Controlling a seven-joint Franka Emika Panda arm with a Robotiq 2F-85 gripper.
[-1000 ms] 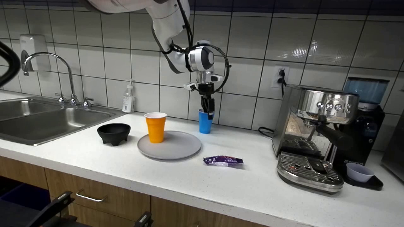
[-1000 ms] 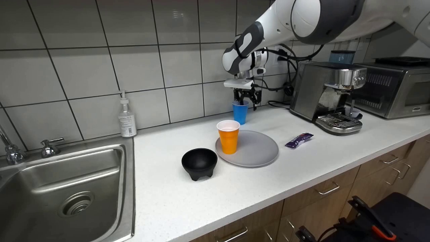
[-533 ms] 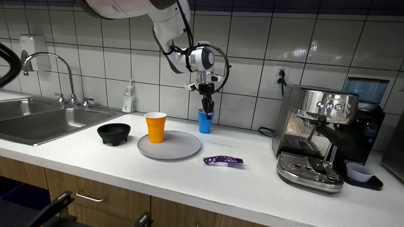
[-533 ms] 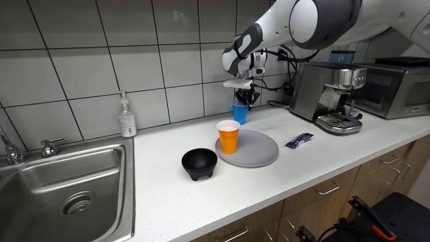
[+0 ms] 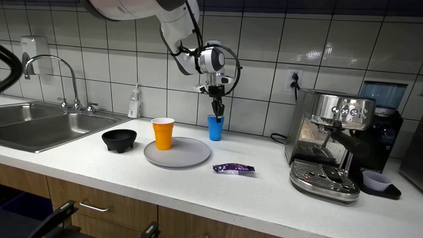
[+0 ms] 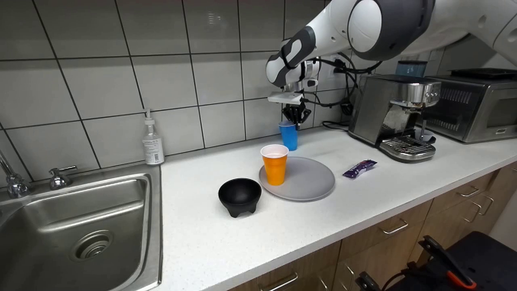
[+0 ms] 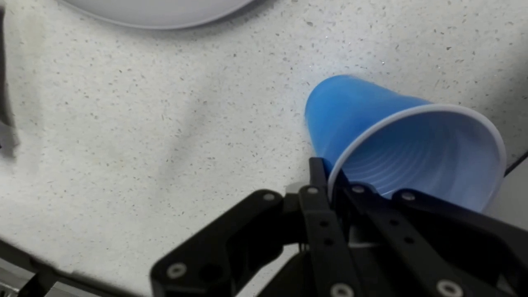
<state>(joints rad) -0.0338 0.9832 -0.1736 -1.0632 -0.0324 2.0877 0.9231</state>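
Note:
A blue plastic cup (image 5: 215, 131) with a pale inside stands near the tiled wall, behind the grey plate. In the wrist view the blue cup (image 7: 350, 101) shows its mouth and its side. My gripper (image 7: 328, 176) is shut on the cup's wall at the rim, one finger outside and the other inside the mouth. In both exterior views the gripper (image 6: 297, 120) points down at the cup's edge, and the inner fingertip is hidden by the cup. Whether the base touches the counter is hard to tell.
On the grey plate (image 5: 188, 157) stands an orange cup (image 5: 163, 135). A black bowl (image 6: 240, 197) sits beside the plate, and a purple wrapped snack (image 6: 359, 168) lies on its far side. An espresso machine (image 5: 327, 142), a soap bottle (image 6: 153, 145) and a sink (image 6: 153, 226) are also around.
The jaws have closed from wide open onto the rim of the blue cup. The gripper has risen slightly, and the cup has shifted a little, with a slight tilt. Everything else has stayed put.

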